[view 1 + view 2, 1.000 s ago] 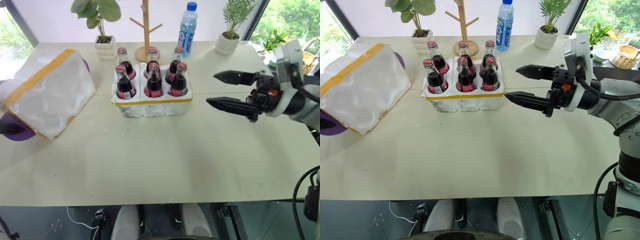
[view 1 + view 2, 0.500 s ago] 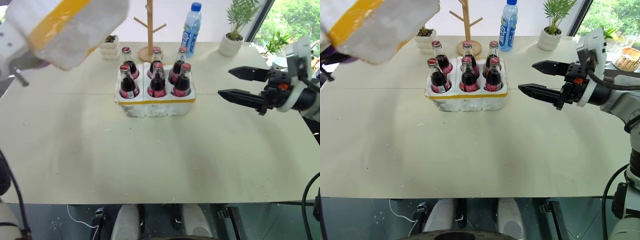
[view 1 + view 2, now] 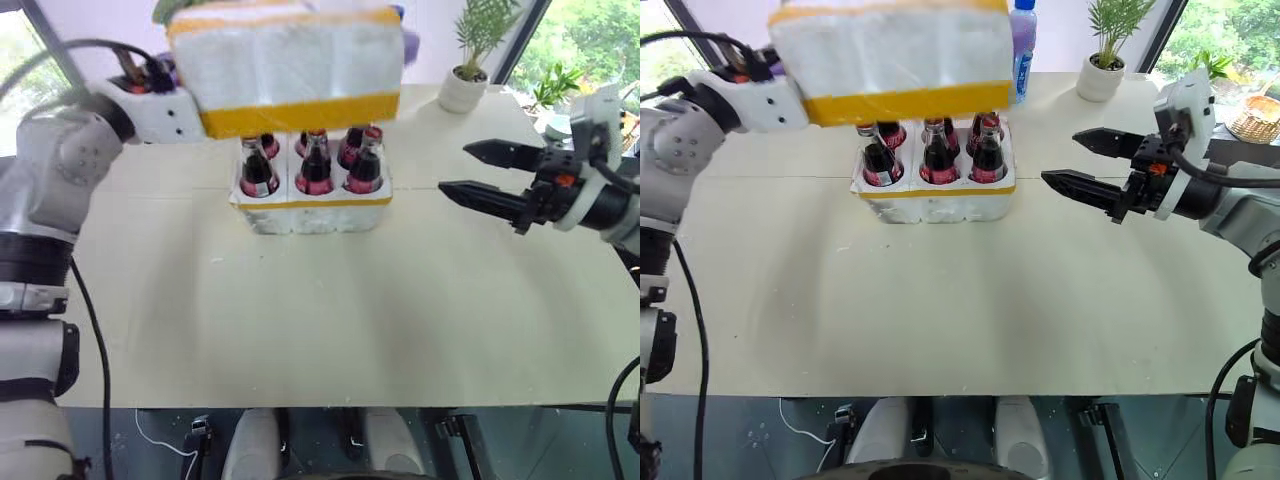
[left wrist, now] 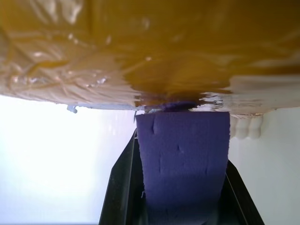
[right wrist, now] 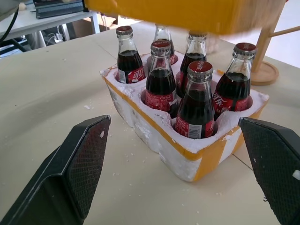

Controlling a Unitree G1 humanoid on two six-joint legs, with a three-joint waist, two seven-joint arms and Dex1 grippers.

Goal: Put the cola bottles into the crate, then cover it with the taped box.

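Note:
Several cola bottles with red caps stand in the holes of the crate, a low white foam tray with a yellow band, at the table's middle back. The taped box hangs level just above the bottle tops and hides the back bottles' caps in the head views. My left gripper is shut on a purple tab fixed to the box's left end. To the right of the crate, my right gripper stands open and level, pointing at it. The right wrist view shows the bottles, the crate and the box's yellow edge above.
A blue-capped water bottle and a potted plant stand at the table's back. A wooden stand's base sits behind the crate. The pale table stretches bare towards me. A basket lies off the table's right end.
My left arm has swung the taped box up from the table's left end and rightward over the crate, rolling it level. The right gripper has barely moved and stays open.

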